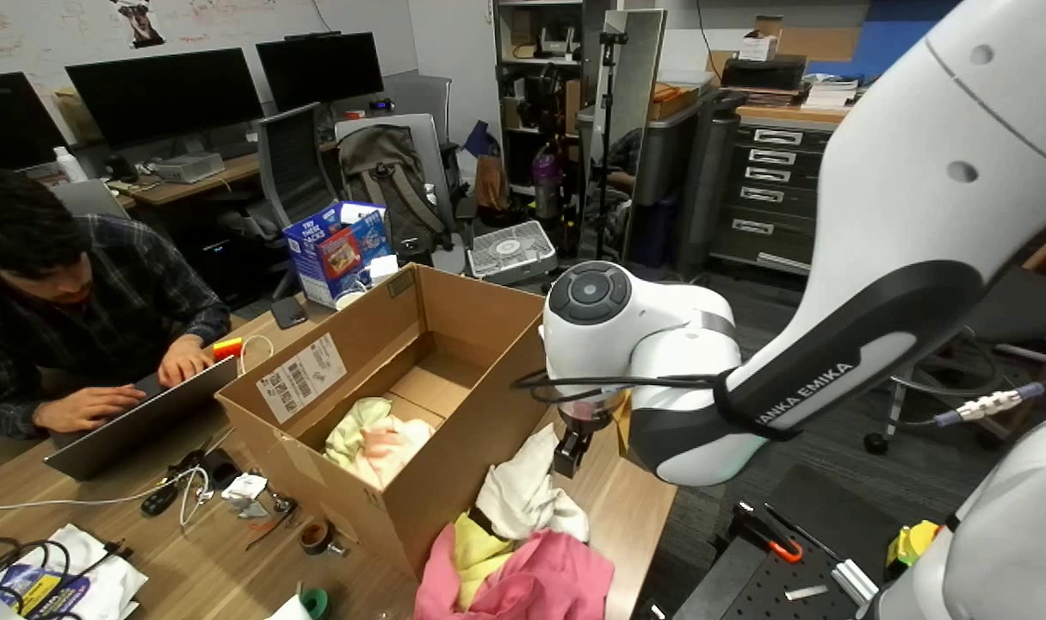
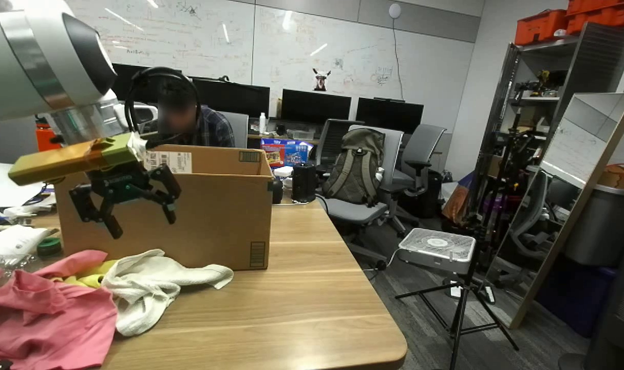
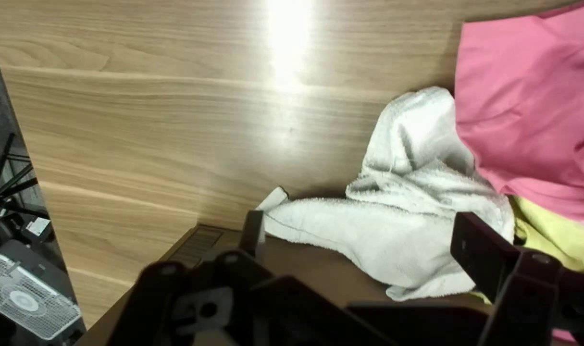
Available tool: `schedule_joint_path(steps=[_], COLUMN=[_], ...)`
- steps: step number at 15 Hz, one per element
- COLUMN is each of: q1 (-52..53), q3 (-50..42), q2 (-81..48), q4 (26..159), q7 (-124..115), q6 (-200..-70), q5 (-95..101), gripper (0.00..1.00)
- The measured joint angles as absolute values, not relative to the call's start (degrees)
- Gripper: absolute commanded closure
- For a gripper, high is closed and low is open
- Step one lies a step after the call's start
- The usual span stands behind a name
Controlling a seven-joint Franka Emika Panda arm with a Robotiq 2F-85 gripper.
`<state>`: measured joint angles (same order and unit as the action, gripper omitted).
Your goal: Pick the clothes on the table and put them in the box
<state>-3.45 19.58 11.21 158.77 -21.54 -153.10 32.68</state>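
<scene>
Step in hand looks like the approach for the next pick, not a drop: tool [image 2: 144, 221] hangs above the surface [image 2: 301, 298], spread wide, holding nothing, at 12 o'clock from the white cloth [image 3: 397, 235] in an exterior view and apart from it. That cloth reads as the target: in the wrist view it shows between the tool's tips, narrow end at 9 o'clock by one of them. Next move, my call: lower straight down, keep off the wall of the box [image 2: 219, 221] just beside it, pinch the bunched middle, lift over the rim, release inside. Watch the pink cloth [image 3: 532, 105]: at 2 o'clock from the white in the wrist view and against its edge, might drag along. Yellow cloth [image 1: 478, 551] is at 3 o'clock there, partly hidden by the pink. Count: 1 tool, 1 box, 1 surface; 3 cloths on the surface (1 white, 1 pink, 1 yellow), at 4 to 5 o'clock from the box in an exterior view. Inside the box, toward 7 o'clock in an exterior view: pale green cloth [image 1: 350, 428] and cream-peach cloth [image 1: 398, 448], 2 by colour; folds overlap, can't tell if they're separate pieces. I'd judge partway, 3 to go. Also 1 laptop [image 1: 144, 430] at 9 o'clock from the box, 1 phone [image 1: 288, 312] at 10, 1 man [image 1: 144, 267] at the laptop.
</scene>
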Motion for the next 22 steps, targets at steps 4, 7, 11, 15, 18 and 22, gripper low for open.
schedule_joint_path(steps=[4, 7, 11, 15, 18, 22], q1=[-4.3, -4.4, -5.2, -7.6, -10.9, -16.0], q3=[19.3, 18.7, 18.3, 19.7, 22.4, 27.8], q2=[4.7, -0.5, -7.4, -13.7, -17.4, -20.9], q4=[158.8, 158.8, 158.8, 158.7, 158.6, 158.6], q7=[-25.4, -25.8, -25.7, -25.5, -25.5, -25.6], q6=[-153.5, -156.8, -164.9, -172.4, -176.5, -180.0], q5=[39.7, 40.3, 38.8, 35.8, 35.4, 35.5], gripper=[0.0, 0.0, 0.0, 0.0, 0.0, 0.0])
